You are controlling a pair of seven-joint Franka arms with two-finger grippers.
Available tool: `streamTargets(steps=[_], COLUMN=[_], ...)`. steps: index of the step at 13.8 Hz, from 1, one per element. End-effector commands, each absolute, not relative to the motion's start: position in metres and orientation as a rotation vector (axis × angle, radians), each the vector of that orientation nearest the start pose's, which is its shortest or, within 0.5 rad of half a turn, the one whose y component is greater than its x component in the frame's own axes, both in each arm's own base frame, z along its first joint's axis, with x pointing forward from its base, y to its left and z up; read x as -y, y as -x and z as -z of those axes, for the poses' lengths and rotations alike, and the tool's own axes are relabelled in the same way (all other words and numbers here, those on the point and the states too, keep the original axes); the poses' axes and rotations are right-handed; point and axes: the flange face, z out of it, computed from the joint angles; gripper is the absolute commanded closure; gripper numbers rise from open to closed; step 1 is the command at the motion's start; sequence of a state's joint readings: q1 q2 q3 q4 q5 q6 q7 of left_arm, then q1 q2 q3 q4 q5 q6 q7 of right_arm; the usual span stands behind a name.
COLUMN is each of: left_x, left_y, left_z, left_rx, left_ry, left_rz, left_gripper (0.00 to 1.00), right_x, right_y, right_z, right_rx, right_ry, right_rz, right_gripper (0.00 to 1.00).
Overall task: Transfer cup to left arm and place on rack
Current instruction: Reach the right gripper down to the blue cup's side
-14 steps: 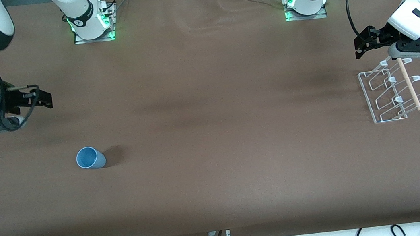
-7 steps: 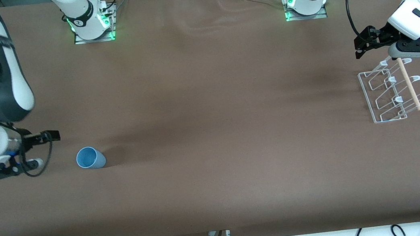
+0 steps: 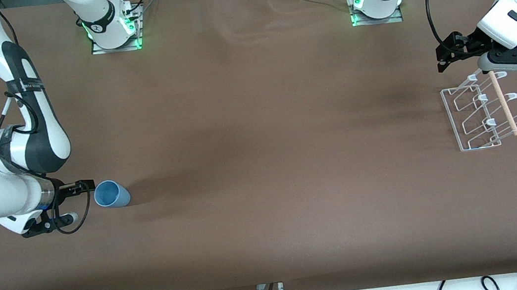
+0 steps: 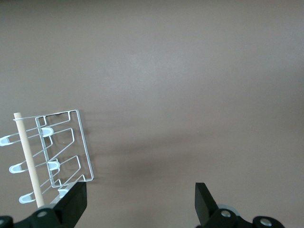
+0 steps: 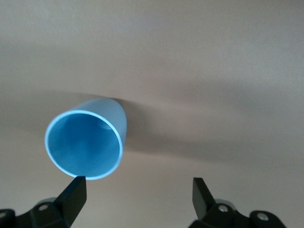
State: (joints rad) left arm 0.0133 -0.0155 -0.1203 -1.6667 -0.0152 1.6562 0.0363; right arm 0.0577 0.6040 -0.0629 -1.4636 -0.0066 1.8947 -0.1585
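Toward the right arm's end of the table, the right gripper [image 3: 77,201] is held low with its jaws spread wide and empty, just beside the cup [image 3: 111,194], whose open mouth is turned upward. From the right wrist view the cup [image 5: 88,142] is seen off-centre, close to one finger [image 5: 72,198], not between the two. For a clean grasp, the gripper would best be shifted sideways until the rim is centred in the gap, then advanced so that the wall is straddled before the jaws are closed; a push on the light cup could tip it over. At the left arm's end, the rack [image 3: 483,114] is stood on the table, well apart from the cup, and the left gripper [image 3: 450,54] is kept waiting above it, open and empty.
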Motion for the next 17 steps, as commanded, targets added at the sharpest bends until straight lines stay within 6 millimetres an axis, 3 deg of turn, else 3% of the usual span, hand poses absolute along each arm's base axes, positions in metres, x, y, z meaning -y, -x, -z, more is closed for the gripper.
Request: streamTargets(steps=[1,3,6,7,8,9,11,12,13,14,17], left_x=[0.06,0.06,0.06,0.06,0.06,0.06,0.06,0.06,0.06,0.06,0.06], left_y=[-0.556,-0.556,-0.556,-0.556,-0.556,-0.556,-0.556,-0.556,-0.556,-0.556,-0.556], left_z=[-0.6,-0.6,-0.6,-0.601,-0.6,-0.601,-0.6,-0.6,-0.6,-0.6,-0.6], left_rx=[-0.26,-0.26,-0.26,-0.26,-0.26,-0.26,-0.26,-0.26,-0.26,-0.26,-0.26], left_ry=[3.13,3.13,3.129,3.129,3.129,3.129,3.129,3.129,3.129,3.129,3.129], left_rz=[0.017,0.017,0.017,0.019,0.017,0.019,0.017,0.017,0.017,0.017,0.017], left_gripper=[0.0,0.0,0.0,0.0,0.0,0.0,0.0,0.0,0.0,0.0,0.0], right_x=[-0.02,-0.026,-0.018,-0.018,-0.017,-0.019,-0.025,-0.025,-0.024,-0.025,-0.03], right_y=[-0.705,-0.704,-0.703,-0.703,-0.703,-0.701,-0.697,-0.697,-0.697,-0.697,-0.698], right_z=[-0.292,-0.276,-0.262,-0.258,-0.258,-0.251,-0.219,-0.218,-0.219,-0.219,-0.22], right_rx=[0.189,0.207,0.224,0.226,0.223,0.209,0.217,0.222,0.225,0.224,0.213], right_ry=[3.141,3.14,3.14,3.142,3.141,3.142,3.136,3.139,3.139,3.139,3.141], right_rz=[-0.261,-0.288,-0.32,-0.328,-0.328,-0.347,-0.412,-0.408,-0.406,-0.406,-0.403], right_gripper=[0.01,0.01,0.02,0.11,0.51,0.58,0.58,0.64,0.85,1.0,1.0])
